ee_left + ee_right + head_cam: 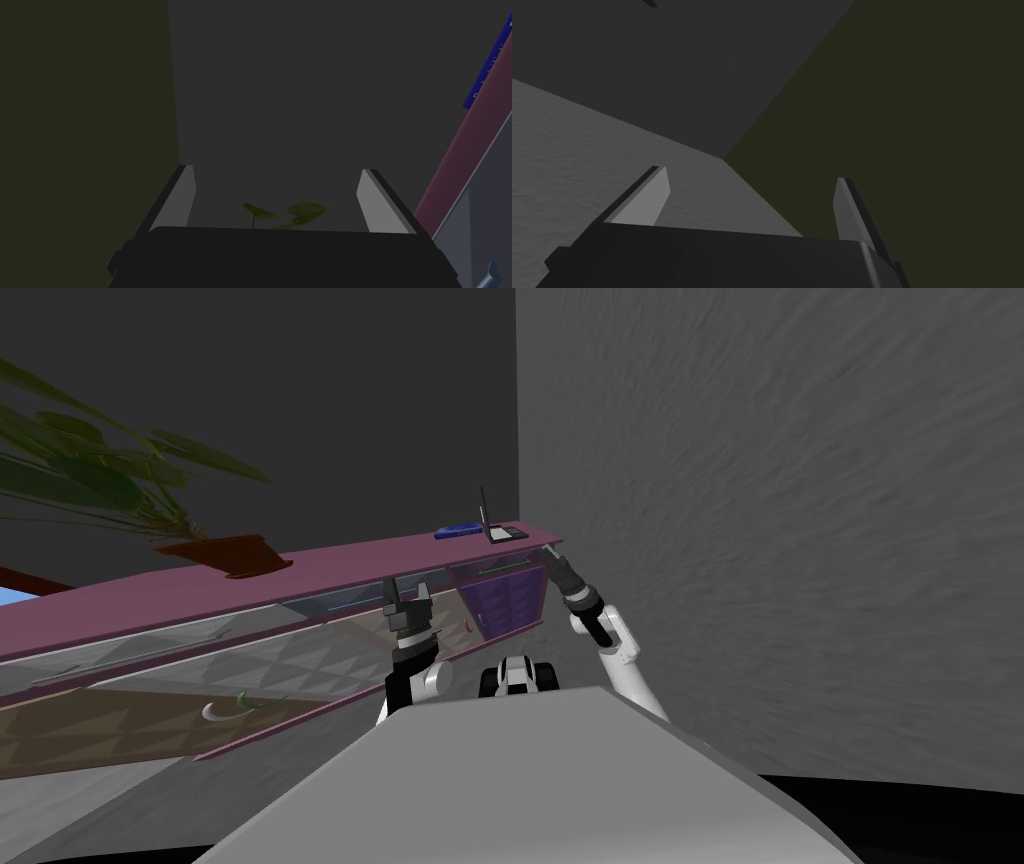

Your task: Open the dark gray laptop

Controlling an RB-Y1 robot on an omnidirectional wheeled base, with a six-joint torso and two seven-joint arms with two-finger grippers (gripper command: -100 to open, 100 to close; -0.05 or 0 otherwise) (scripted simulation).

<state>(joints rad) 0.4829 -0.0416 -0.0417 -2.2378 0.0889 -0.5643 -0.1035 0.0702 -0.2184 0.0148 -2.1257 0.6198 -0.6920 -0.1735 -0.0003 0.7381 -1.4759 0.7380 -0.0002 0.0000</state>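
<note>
Head view has it: the dark laptop (498,528) sits at the far end of the desk (150,598), by the wall corner, lid standing up. A blue book (455,530) lies just beside it at 9 o'clock. The right claw (547,549) hangs near, laptop at its 10 o'clock and clear of the blades, which are spread wide and empty. The left claw (407,586) is wide open and empty too, and its wrist view catches the book's edge and plant leaves (285,214).

The long mauve sideboard (150,600) carries three things on its top: one thin dark gray laptop (497,530) at its far end, one flat blue book (456,530) just beside the laptop, and one leafy green plant in a brown pot (232,554) farther along.
</note>
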